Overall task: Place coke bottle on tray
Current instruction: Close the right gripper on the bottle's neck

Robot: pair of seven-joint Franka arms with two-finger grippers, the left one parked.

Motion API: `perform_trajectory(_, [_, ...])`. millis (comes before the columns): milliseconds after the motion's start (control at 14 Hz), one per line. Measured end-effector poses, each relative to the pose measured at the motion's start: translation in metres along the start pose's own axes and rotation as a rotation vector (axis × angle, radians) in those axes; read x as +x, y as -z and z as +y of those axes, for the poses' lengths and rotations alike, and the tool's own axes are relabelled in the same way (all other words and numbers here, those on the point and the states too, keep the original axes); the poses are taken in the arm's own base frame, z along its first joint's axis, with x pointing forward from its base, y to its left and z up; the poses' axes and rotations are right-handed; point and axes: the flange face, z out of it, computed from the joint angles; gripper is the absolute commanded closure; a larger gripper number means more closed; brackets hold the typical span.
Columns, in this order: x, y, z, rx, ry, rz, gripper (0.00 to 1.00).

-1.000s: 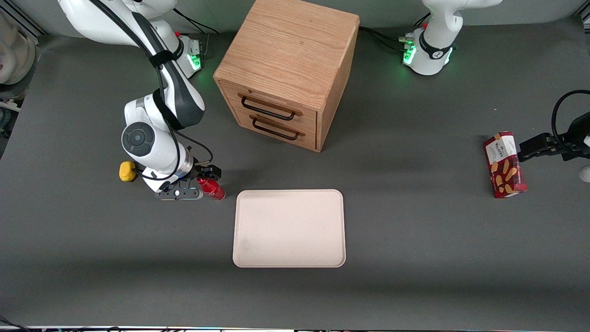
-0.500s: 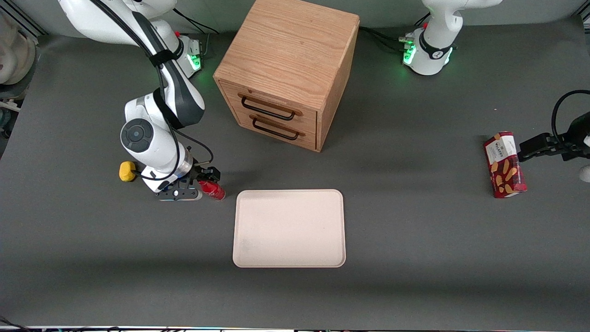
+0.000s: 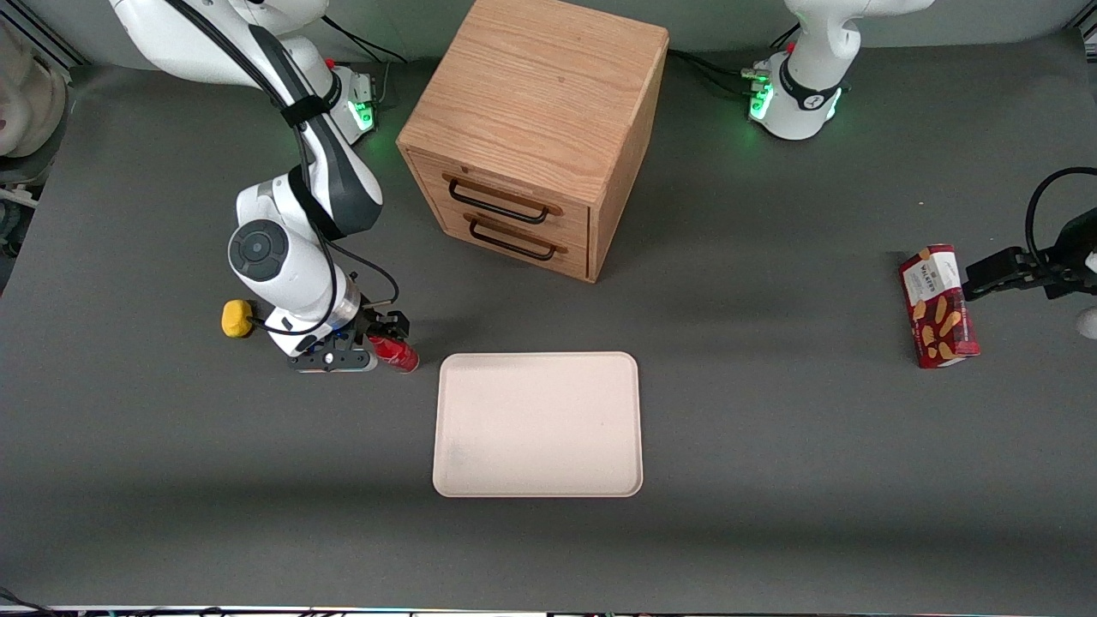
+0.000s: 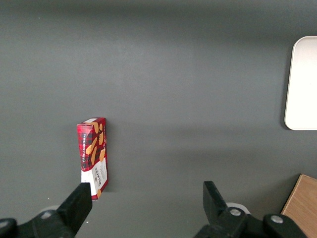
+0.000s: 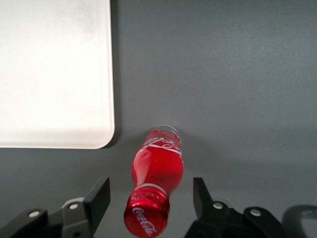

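The small red coke bottle point(image 3: 398, 353) stands on the dark table close to the tray's corner that is farther from the front camera, toward the working arm's end. The pale cream-pink tray point(image 3: 537, 424) lies flat and holds nothing. My right gripper point(image 3: 378, 341) is down over the bottle. In the right wrist view the gripper point(image 5: 151, 198) is open, with one finger on each side of the bottle's red cap and neck point(image 5: 154, 178), and a gap shows on both sides. The tray's rounded corner point(image 5: 74, 99) lies beside the bottle.
A wooden two-drawer cabinet point(image 3: 536, 128) stands farther from the front camera than the tray. A small yellow object point(image 3: 236, 318) lies beside the working arm's wrist. A red biscuit box point(image 3: 937, 306) lies toward the parked arm's end; it also shows in the left wrist view point(image 4: 93, 151).
My right gripper has closed a little over the bottle. The bottle and tray have not moved.
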Motion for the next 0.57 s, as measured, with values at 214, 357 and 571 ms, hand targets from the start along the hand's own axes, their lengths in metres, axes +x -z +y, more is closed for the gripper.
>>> perform_trajectory(214, [0.0003, 0.0002, -0.0002, 0.001, 0.000, 0.003, 1.00])
perform_trajectory(357, [0.0008, 0.0018, 0.0007, -0.003, 0.003, 0.007, 1.00])
perform_trajectory(571, [0.0009, 0.0019, 0.0006, -0.003, 0.003, 0.008, 1.00])
